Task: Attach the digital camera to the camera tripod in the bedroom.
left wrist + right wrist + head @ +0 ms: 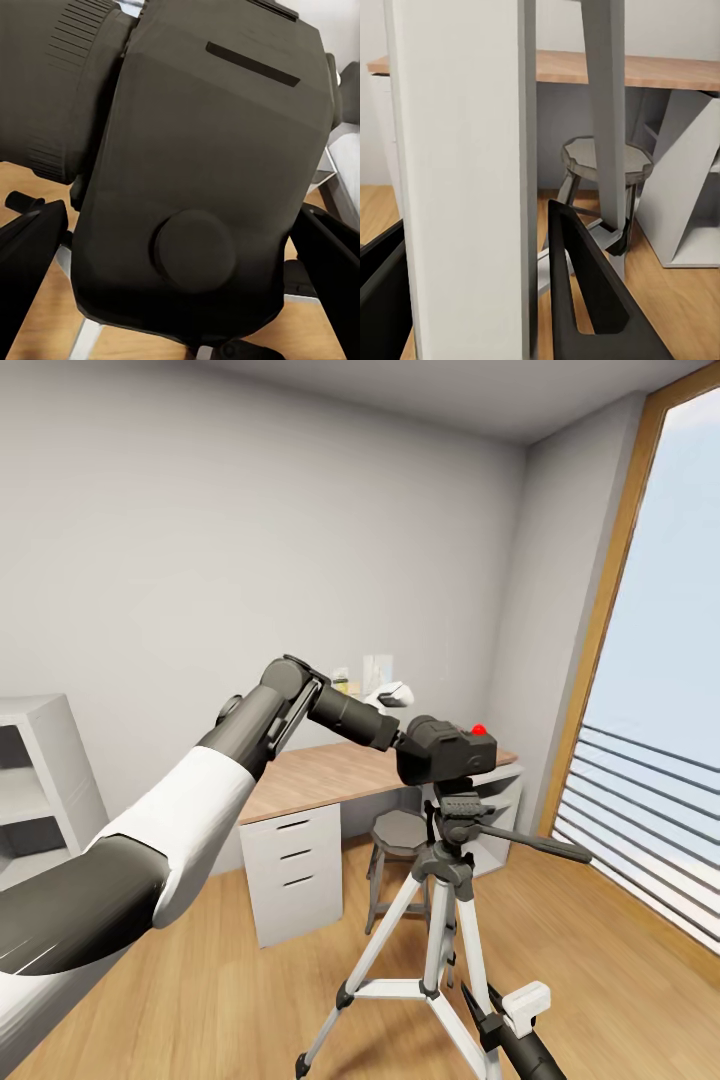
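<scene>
The digital camera (442, 750), black with a red button (479, 729), rests on the dark head of the camera tripod (455, 810). My left gripper (408, 743) is shut on the camera's side. In the left wrist view the camera body (202, 165) sits between both dark fingers (30, 262). The tripod's silver legs (440, 940) stand on the wood floor, and its black pan handle (540, 845) points right. Low down, my right gripper (480, 1005) is shut on one silver tripod leg (465, 150), with a finger (585, 300) on each side of it.
Behind the tripod are a wood-topped white desk (330, 772) with drawers and a short grey round stool (400, 830). A grey shelf (40, 780) is at the left. The tall wood-framed window (650, 660) runs along the right wall. Small items (378, 678) stand at the back of the desk.
</scene>
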Controlling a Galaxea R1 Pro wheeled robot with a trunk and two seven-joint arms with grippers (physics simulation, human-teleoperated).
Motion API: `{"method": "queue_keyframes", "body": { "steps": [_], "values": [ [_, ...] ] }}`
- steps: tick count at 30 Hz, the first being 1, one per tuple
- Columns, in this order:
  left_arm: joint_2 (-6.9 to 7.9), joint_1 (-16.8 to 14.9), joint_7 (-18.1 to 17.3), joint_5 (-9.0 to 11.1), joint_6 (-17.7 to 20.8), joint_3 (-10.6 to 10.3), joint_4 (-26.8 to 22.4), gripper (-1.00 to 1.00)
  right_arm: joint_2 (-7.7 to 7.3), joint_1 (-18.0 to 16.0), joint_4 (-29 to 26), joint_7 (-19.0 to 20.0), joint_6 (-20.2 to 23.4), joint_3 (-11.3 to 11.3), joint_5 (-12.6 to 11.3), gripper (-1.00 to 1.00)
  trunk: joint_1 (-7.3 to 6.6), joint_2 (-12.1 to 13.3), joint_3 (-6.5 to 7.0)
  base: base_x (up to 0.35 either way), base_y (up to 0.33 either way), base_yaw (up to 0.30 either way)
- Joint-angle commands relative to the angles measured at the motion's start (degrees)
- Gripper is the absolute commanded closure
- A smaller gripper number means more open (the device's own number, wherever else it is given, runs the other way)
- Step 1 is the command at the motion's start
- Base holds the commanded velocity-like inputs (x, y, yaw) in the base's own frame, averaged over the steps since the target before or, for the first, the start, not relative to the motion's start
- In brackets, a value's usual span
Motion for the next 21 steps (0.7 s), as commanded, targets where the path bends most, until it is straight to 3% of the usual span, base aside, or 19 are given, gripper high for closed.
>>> {"method": "queue_keyframes", "body": {
  "steps": [1, 8, 9, 21],
  "values": [
    [-0.03, 0.0, -0.5, -0.6, 0.5, 0.1, 0.0, 1.00, -0.04, 0.0, 0.1, 0.4, -0.2, 0.5, 0.1, 1.00, 0.03, 0.0, -0.03, 0.000, 0.000, 0.000],
    [-0.03, 0.0, -0.5, -0.6, 0.5, 0.1, 0.0, 1.00, -0.04, 0.0, 0.1, 0.4, -0.2, 0.5, 0.1, 1.00, 0.03, 0.0, -0.03, 0.000, 0.000, 0.000],
    [-0.03, 0.0, -0.5, -0.6, 0.5, 0.1, 0.0, -1.00, -0.04, 0.0, 0.1, 0.4, -0.2, 0.5, 0.1, 1.00, 0.03, 0.0, -0.03, 0.000, 0.000, 0.000],
    [-0.03, 0.0, -0.5, -0.6, 0.5, 0.1, 0.0, -1.00, -0.04, 0.0, 0.1, 0.4, -0.2, 0.5, 0.1, 1.00, 0.03, 0.0, -0.03, 0.000, 0.000, 0.000]
  ]
}}
